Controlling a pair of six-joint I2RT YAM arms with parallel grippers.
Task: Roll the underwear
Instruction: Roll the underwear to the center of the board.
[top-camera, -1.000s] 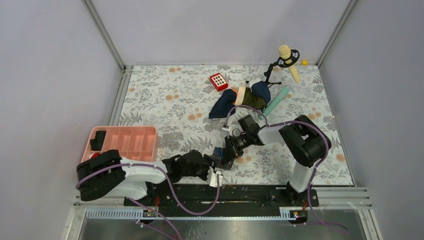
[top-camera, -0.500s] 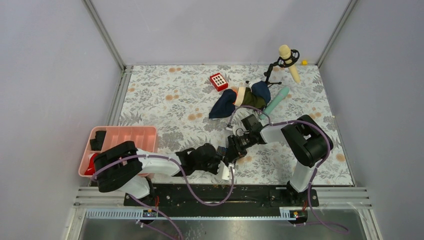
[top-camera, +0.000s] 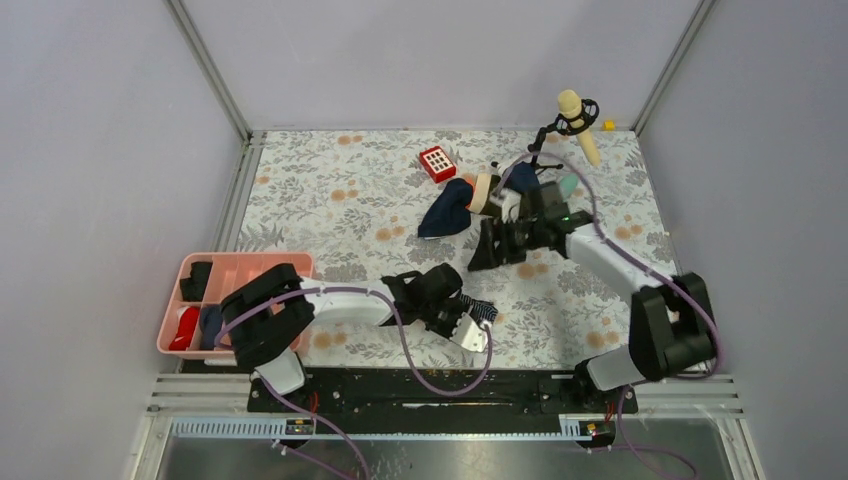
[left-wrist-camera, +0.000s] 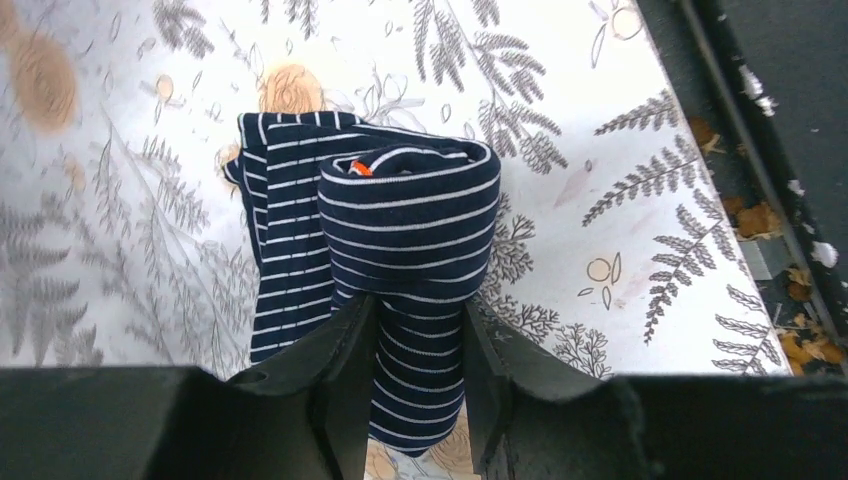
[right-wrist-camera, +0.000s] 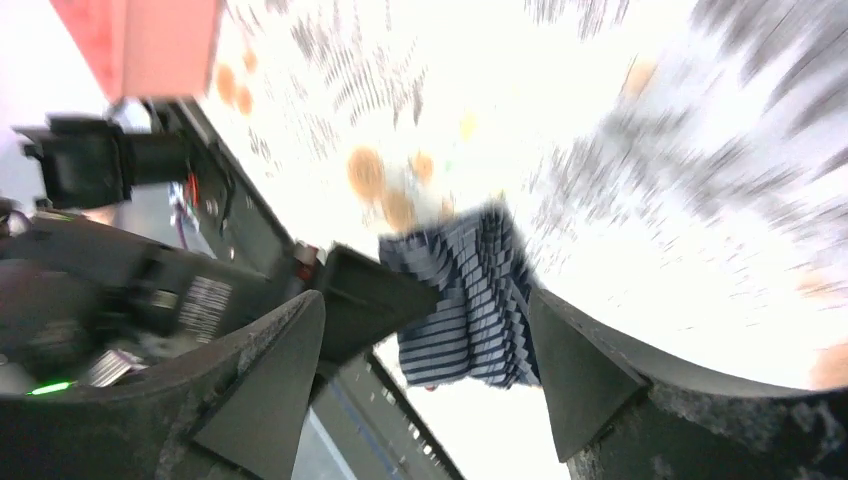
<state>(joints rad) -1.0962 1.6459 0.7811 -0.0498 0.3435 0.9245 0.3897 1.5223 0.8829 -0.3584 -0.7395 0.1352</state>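
Left wrist view: left gripper (left-wrist-camera: 418, 308) is clenched on the rolled underwear (left-wrist-camera: 405, 215), which lies on the floral tabletop (left-wrist-camera: 620, 190); an orange tag shows at the roll's end. Top view, lower centre: only a striped corner is visible. Right gripper (right-wrist-camera: 425, 305) is spread wide and holds nothing; overhead it hovers mid-frame, not far from the roll.

Left end effector (left-wrist-camera: 418, 312) narrow, right (right-wrist-camera: 425, 305) wide

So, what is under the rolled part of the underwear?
The underwear roll sits over a flatter layer of its own striped cloth, which lies on the floral table cover. The left gripper pinches it. Directly below the roll, everything is covered.
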